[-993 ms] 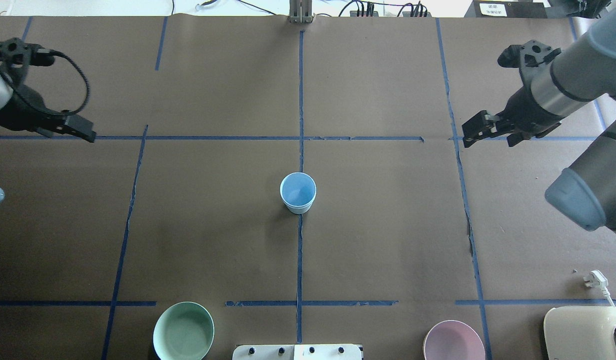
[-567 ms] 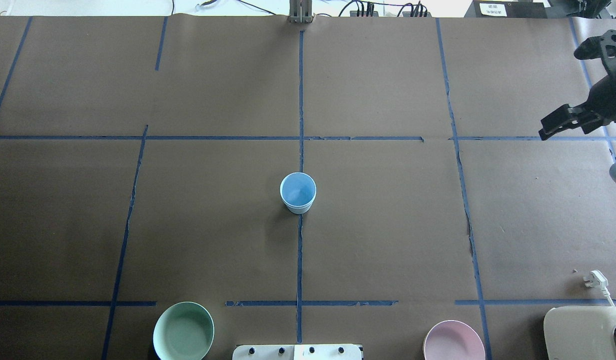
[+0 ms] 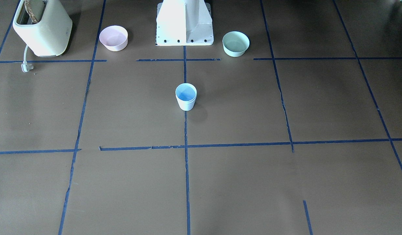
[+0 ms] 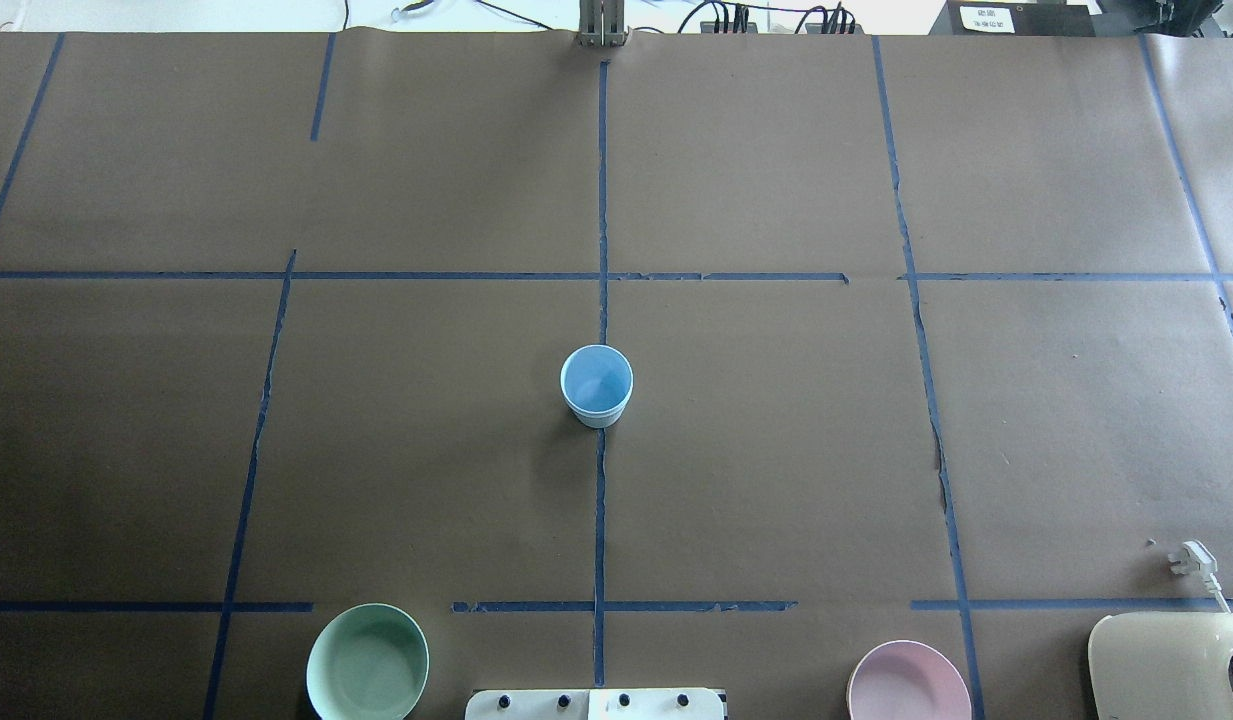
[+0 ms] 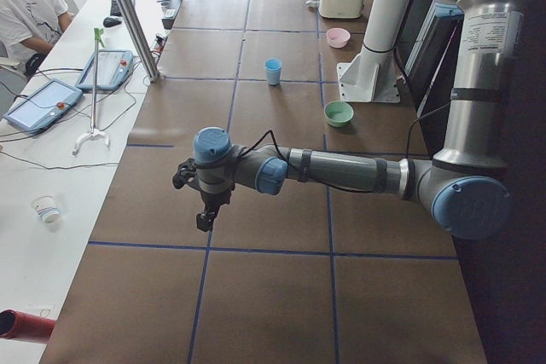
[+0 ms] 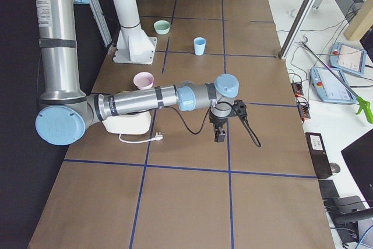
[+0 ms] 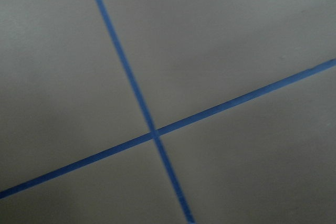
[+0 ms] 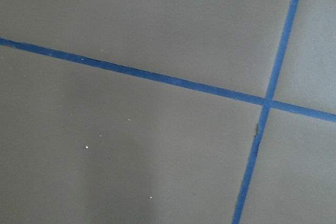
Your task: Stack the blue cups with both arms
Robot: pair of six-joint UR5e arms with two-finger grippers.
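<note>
One pale blue cup (image 4: 596,385) stands upright at the table's middle on the centre tape line; it also shows in the front view (image 3: 186,97). No second separate cup shows on the table. Both arms are out of the overhead and front views. In the exterior left view my left gripper (image 5: 205,219) hangs over the table's left end, far from the cup (image 5: 272,71). In the exterior right view my right gripper (image 6: 220,137) hangs over the right end, far from the cup (image 6: 199,46). I cannot tell whether either is open or shut. The wrist views show only brown paper and blue tape.
A mint-green bowl (image 4: 367,663) and a pink bowl (image 4: 908,683) stand at the near edge beside the white pedestal (image 3: 184,23). A cream toaster (image 4: 1166,665) with its plug (image 4: 1191,560) sits at the near right corner. A person sits beyond the far edge (image 5: 26,6).
Both arms have swung outwards and left the overhead view, the left one first, then the right. The blue cup has not moved.
</note>
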